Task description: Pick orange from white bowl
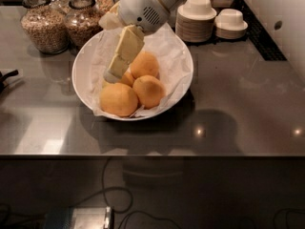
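The white bowl sits left of centre on the grey counter, wide and shallow, lined with crumpled white paper. Several oranges lie in it: one at the front, one to its right, one behind, and another partly hidden. My gripper reaches down from the top of the view into the bowl's left half. Its cream tip is just above and left of the oranges, close to the partly hidden one. I see nothing held in it.
Two glass jars of grain stand just behind the bowl at the back left. Stacked plates topped by small upturned white bowls are at the back right. A dark object pokes in at the left edge. The counter's front edge runs below.
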You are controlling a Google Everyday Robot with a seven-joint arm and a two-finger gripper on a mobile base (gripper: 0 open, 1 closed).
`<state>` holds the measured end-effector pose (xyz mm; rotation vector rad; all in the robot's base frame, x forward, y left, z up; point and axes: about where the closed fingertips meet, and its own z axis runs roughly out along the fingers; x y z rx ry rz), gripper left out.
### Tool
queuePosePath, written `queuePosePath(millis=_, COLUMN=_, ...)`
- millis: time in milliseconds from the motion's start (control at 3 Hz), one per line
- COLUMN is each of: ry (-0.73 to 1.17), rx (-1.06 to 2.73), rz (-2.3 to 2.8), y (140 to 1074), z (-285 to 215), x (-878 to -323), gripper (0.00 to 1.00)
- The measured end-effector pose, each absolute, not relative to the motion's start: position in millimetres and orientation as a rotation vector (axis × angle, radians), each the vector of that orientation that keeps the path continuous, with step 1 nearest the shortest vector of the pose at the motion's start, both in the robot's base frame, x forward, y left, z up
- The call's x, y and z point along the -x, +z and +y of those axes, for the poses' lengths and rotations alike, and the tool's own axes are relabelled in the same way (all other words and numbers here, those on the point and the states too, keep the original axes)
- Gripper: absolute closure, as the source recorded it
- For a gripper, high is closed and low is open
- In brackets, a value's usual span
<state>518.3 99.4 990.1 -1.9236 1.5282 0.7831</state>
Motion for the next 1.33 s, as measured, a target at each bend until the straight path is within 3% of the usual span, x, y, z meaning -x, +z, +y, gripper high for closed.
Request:
queuePosePath(millis=667, ry=0.715, rx=1.916, rz=1.512, y=1013.5, z=109.5, x=-505.3, gripper=0.0)
queuePosePath(millis=1333, ry=0.636, rx=1.813, rz=1.734, y=945.6, z=74.6, x=-513.0, gripper=0.0)
